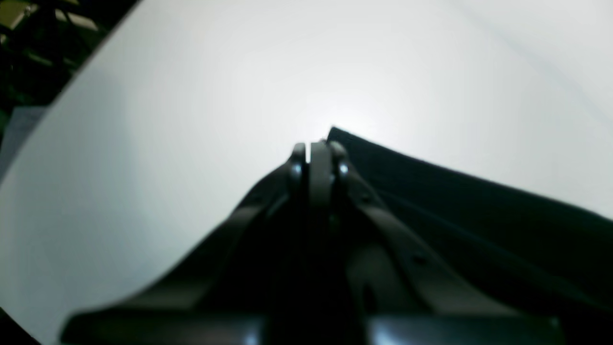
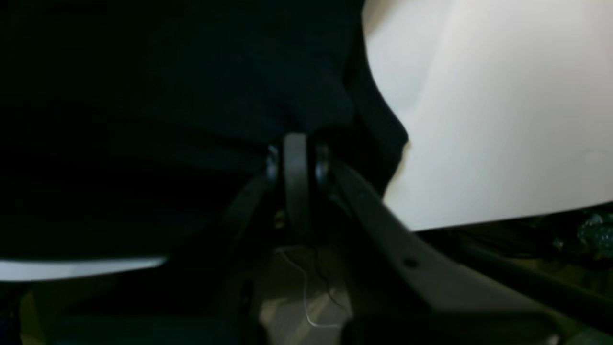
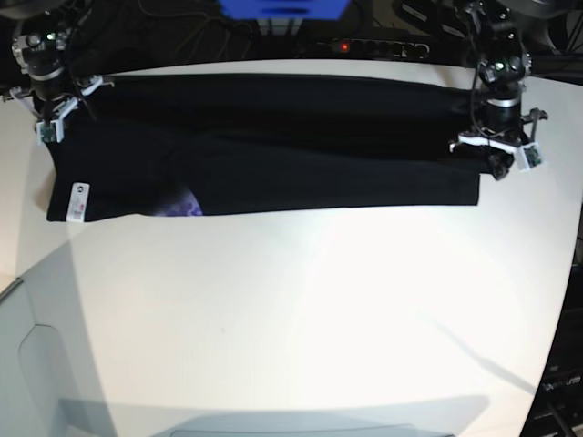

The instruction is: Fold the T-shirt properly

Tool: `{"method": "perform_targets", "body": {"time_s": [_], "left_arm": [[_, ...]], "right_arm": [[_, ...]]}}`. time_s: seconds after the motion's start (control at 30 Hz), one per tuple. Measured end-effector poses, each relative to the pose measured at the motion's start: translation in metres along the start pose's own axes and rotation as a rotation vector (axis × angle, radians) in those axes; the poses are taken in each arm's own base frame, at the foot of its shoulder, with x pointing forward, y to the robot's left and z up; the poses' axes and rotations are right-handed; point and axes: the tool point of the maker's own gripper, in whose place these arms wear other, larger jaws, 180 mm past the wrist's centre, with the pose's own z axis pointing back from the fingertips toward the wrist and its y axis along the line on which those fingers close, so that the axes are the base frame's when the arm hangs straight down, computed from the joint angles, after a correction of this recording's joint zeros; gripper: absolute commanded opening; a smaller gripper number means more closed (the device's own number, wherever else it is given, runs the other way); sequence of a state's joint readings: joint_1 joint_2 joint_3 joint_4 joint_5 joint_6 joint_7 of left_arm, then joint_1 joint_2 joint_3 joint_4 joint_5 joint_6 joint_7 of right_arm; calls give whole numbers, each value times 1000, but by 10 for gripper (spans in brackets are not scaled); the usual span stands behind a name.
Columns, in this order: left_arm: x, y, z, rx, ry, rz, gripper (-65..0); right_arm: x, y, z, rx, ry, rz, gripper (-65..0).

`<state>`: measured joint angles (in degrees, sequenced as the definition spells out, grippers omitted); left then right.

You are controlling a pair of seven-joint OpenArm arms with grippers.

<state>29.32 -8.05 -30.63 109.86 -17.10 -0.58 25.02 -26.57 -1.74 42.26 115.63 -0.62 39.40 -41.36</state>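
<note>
A: Both claws look pinched tight; the left claw (image 1: 318,146) sits at the shirt's (image 3: 273,155) corner edge, the right claw (image 2: 297,139) buried in cloth; whether either grips fabric, I cannot tell.

B: A thin pinch could slip; the shirt's long band across the table (image 3: 301,309) would skew.

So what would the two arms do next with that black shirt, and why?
Probably let go and draw back a little. The T-shirt already lies as a long flat band across the table, folded lengthwise, while the left gripper and right gripper sit shut at its two ends. A new grip is needed to fold it crosswise.
</note>
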Motion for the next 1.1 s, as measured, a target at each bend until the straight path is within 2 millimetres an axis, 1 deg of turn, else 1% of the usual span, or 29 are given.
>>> {"method": "perform_targets", "body": {"time_s": [0.07,0.17,0.3,0.47,0.5,0.6,0.67,0.73,0.77,0.83,0.93,1.0,1.03,1.1], "left_arm": [[-8,3,3,4,23,-8,-649],[-23,8,0,16,62,-1,-649],[-34,12,-4,28,88,10,-649],[-47,16,-5,36,122,12,-649],[-49,17,-5,38,127,13,-649],[-52,19,-3,41,135,6,-645],[-56,22,1,43,149,-5,-636],[-61,25,4,45,163,-14,-588],[-63,25,5,48,169,-14,-544],[-66,26,7,51,176,-12,-440],[-71,28,13,52,192,-21,-290],[-71,28,16,52,193,-24,-203],[-69,29,18,55,189,-25,-173],[-62,27,18,51,170,-28,-139]], "right_arm": [[0,0,0,-1,1,0,-650],[0,2,-1,6,-1,1,-650],[-4,9,-1,16,9,-19,-650],[-6,8,-1,16,18,-16,-650],[-8,9,-1,20,24,-17,-650],[-22,11,-2,29,62,-20,-572],[-27,12,-2,31,77,-20,-499],[-27,12,-3,33,78,-22,-430],[-27,12,-3,32,75,-25,-398],[-26,8,-3,20,75,-24,-361],[-21,6,-5,9,69,-18,-348],[-8,4,-5,-3,35,-17,-348],[-2,4,-5,-2,16,-17,-348],[2,5,-7,0,8,-21,-348]]}}
